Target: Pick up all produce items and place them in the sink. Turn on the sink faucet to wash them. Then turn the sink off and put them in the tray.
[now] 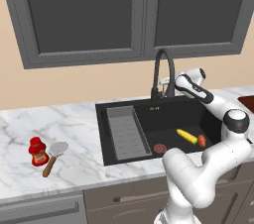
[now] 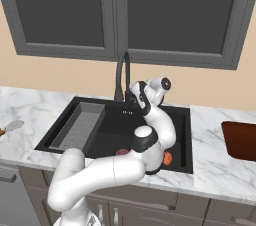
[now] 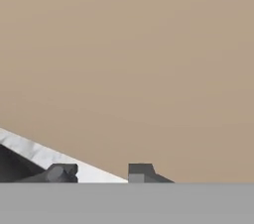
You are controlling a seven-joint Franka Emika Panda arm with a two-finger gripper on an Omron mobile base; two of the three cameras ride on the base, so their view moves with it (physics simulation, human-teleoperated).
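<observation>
light: even, bright | shadows: faint | glare: none | focus: slightly soft

A kitchen: marble counter [image 1: 74, 129], black sink [image 1: 119, 106], grey wall cabinets [image 1: 84, 15].

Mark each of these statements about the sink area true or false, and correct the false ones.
1. The corn cob lies inside the sink. True.
2. The orange-red vegetable sits on the counter beside the red bottle. False: it lies in the basin next to the corn cob.
3. The spatula lies on the marble counter, left of the sink. True.
4. The gripper holds the corn cob. False: in the hand view nothing sits between its tips, and the hand is up by the faucet.
5. The tray rests on the counter to the right of the sink. True.
6. The grey ribbed insert sits at the right end of the basin. False: it sits at the left end.
</observation>
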